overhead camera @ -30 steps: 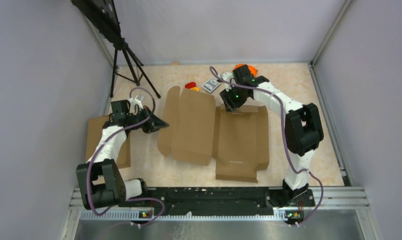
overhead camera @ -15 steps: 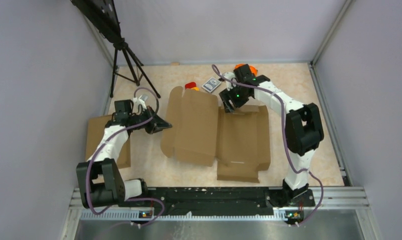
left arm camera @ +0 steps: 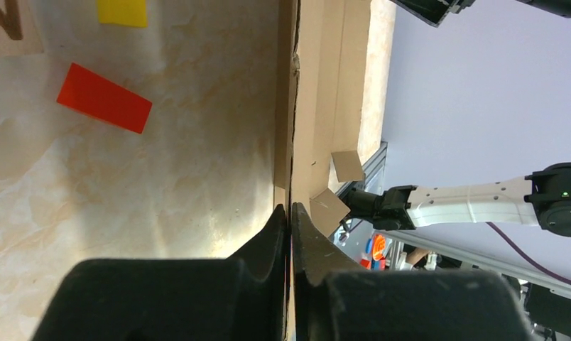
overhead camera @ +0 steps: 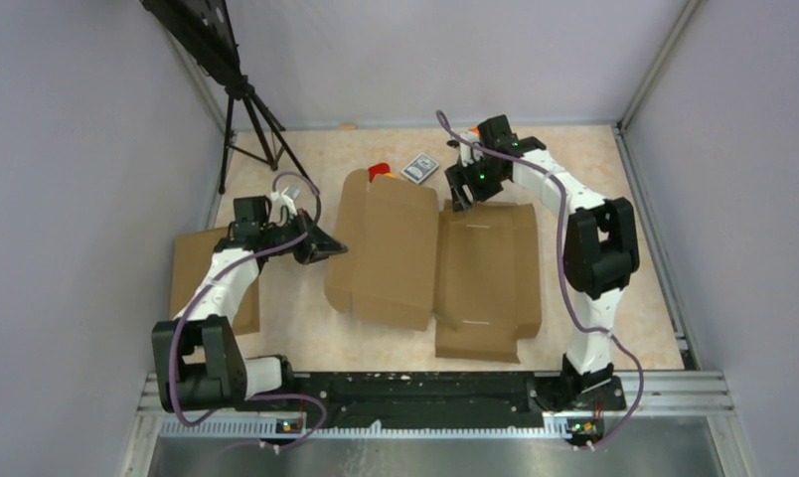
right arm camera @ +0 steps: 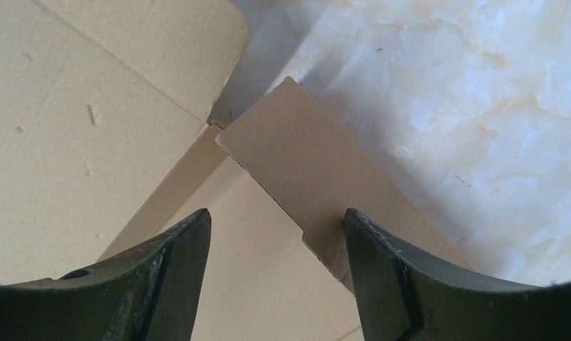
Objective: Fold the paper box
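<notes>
The paper box (overhead camera: 430, 260) lies as a flat brown die-cut sheet in the middle of the table, its left panel raised a little. My left gripper (overhead camera: 336, 248) is shut on the sheet's left flap; in the left wrist view the cardboard (left arm camera: 324, 106) runs edge-on between the closed jaws (left arm camera: 290, 210). My right gripper (overhead camera: 462, 195) hovers open over the sheet's far edge. In the right wrist view a small raised flap (right arm camera: 318, 177) stands between the spread fingers (right arm camera: 277, 227), close to the right fingertip (right arm camera: 364, 231), with the flat panel (right arm camera: 91, 142) below.
A second brown box (overhead camera: 189, 266) sits at the left under the left arm. A tripod (overhead camera: 251, 114) stands at the back left. A red piece (overhead camera: 379, 169) and a small dark pack (overhead camera: 419, 165) lie behind the sheet. A red block (left arm camera: 104, 106) shows on the table.
The right gripper has opened wider and still straddles the far flap. The left gripper has pushed slightly right, and the sheet has shifted right with it.
</notes>
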